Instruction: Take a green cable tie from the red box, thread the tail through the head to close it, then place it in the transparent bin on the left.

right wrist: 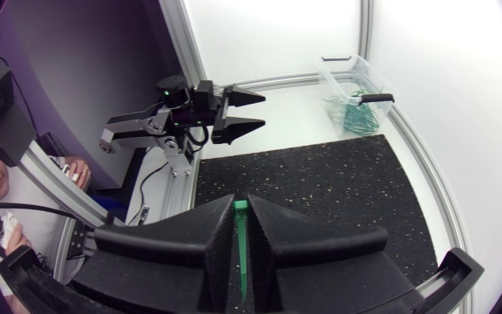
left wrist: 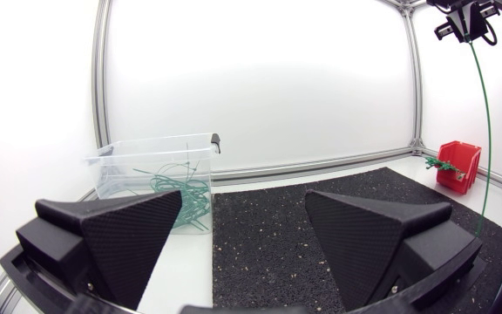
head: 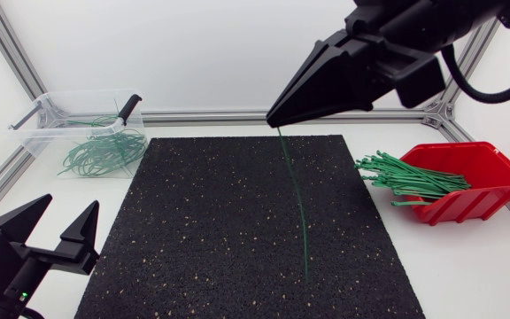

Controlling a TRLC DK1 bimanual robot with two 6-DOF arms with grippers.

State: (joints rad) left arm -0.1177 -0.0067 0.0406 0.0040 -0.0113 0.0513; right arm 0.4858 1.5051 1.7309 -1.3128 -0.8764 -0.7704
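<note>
At the far left stands the transparent bin, holding loops of closed green ties, with a black clip-like piece on its rim. Nearer, the left gripper hangs in the air beside the black mat, its fingers spread wide with nothing between them; from its own camera the bin lies just ahead of its left-hand finger. Over the middle of the mat one green cable tie hangs straight down, its upper end pinched in the right gripper, whose fingers press together on it. Whether the tail's tip touches the mat, I cannot tell. At the far right the red box sits tilted, a bundle of ties sticking out towards the mat.
</note>
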